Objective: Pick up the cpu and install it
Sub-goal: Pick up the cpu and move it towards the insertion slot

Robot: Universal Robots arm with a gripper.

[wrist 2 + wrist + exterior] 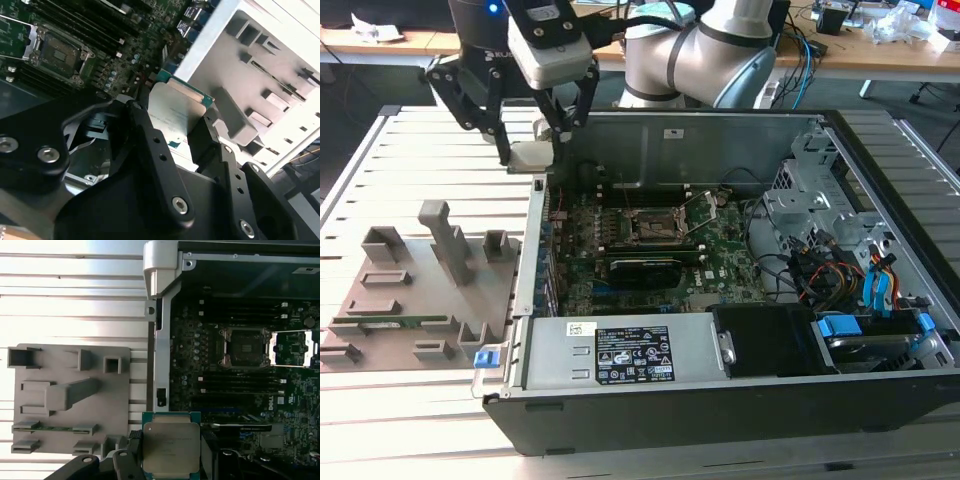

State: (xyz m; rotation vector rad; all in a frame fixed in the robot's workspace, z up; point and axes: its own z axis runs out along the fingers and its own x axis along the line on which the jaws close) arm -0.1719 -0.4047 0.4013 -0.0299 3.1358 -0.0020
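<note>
1. The tool (532, 148) is clamped on the cpu (171, 447) by two opposite edges, with the silvery plate lying flat.
2. In the exterior view both hang in the frame's upper left, above the side wall of the case (740, 140).
3. The open socket (655, 225) sits lower, toward the exterior view's right, mid-frame and well apart from the cpu.

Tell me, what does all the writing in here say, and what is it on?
Black label on the computer case: print too small to read.
cpu lid: faint printed lines, too blurred to read.
Motherboard: white markings, too small to read.
So nothing here reads clearly.
</note>
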